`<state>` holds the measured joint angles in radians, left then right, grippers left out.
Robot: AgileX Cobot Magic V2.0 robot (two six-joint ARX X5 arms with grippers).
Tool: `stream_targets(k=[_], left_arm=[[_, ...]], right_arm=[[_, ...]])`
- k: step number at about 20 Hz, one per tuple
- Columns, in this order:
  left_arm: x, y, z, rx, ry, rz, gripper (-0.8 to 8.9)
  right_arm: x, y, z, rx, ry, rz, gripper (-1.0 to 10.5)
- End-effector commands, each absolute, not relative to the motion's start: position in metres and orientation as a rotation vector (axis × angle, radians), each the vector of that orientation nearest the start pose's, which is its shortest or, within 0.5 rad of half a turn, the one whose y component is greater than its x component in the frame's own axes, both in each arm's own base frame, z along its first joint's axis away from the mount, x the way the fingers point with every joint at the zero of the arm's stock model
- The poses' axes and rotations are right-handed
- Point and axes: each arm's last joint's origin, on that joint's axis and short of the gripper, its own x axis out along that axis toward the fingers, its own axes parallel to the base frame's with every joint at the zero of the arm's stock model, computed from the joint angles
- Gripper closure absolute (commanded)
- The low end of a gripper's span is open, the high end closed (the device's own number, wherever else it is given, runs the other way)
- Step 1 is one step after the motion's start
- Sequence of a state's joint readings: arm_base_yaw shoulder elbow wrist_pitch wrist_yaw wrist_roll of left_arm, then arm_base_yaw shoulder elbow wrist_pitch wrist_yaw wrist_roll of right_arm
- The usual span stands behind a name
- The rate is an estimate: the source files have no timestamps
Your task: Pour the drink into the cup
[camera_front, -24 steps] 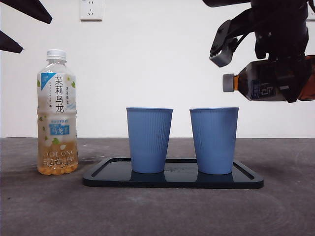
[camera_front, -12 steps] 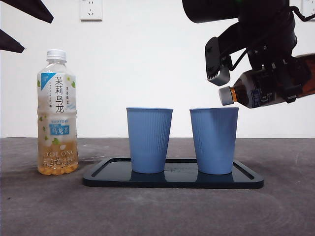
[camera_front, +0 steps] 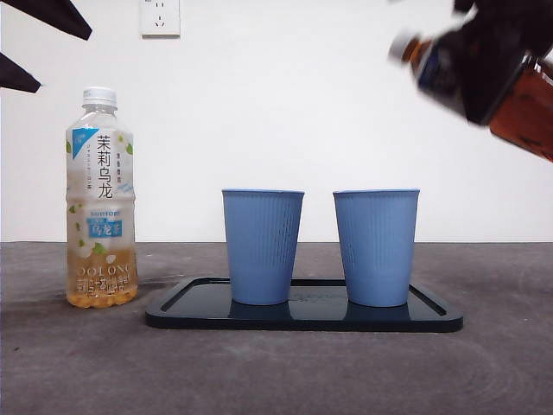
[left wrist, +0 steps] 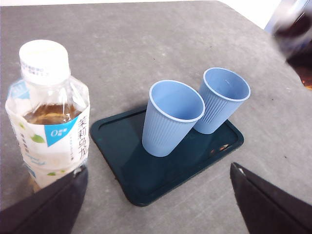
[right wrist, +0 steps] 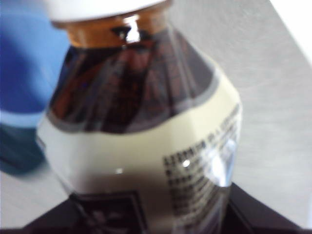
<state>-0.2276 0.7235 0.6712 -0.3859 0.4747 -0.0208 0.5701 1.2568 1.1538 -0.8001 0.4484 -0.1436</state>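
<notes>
In the front view a dark tea bottle hangs blurred in the upper right corner, high above the right blue cup; its long axis runs on a slant, the capped neck pointing up and toward the left, the amber-filled body sloping down out of the right edge. Below, two ribbed blue plastic cups stand upright side by side on a glossy dark rectangular tray with rounded corners, the left blue cup just apart from its neighbour. Just to the left of the tray a clear jasmine oolong bottle with a white cap stands upright on the grey matte table. A white wall socket sits high on the wall. In the left wrist view the left gripper hovers with its black jaws spread wide, gripping nothing, the oolong bottle just beside one jaw, and both cups show hollow interiors on the tray. In the right wrist view the right gripper is clamped around the middle of the dark tea bottle, whose pale label and brown neck fill the picture, a blue cup blurred beside it.
</notes>
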Motion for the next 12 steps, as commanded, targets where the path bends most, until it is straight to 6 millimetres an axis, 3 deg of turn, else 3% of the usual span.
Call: stream_targets(k=[1,3,6,12], left_arm=[[0.146,-0.048,0.293,-0.092,0.428,-0.692,3.45],[0.145,-0.048,0.294,-0.094,0.425,-0.691,3.45],[0.144,-0.048,0.295,-0.095,0.422,-0.692,3.45],[0.143,-0.047,0.292,-0.115,0.454,-0.686,3.45]], right_arm=[[0.205,0.106,0.341,-0.313,0.622,0.217,7.9],[0.197,0.087,0.343,-0.18,0.513,0.213,7.9],[0.19,0.066,0.327,-0.033,0.33,0.221,7.9],[0.193,0.05,0.245,0.124,0.155,0.267,7.9]])
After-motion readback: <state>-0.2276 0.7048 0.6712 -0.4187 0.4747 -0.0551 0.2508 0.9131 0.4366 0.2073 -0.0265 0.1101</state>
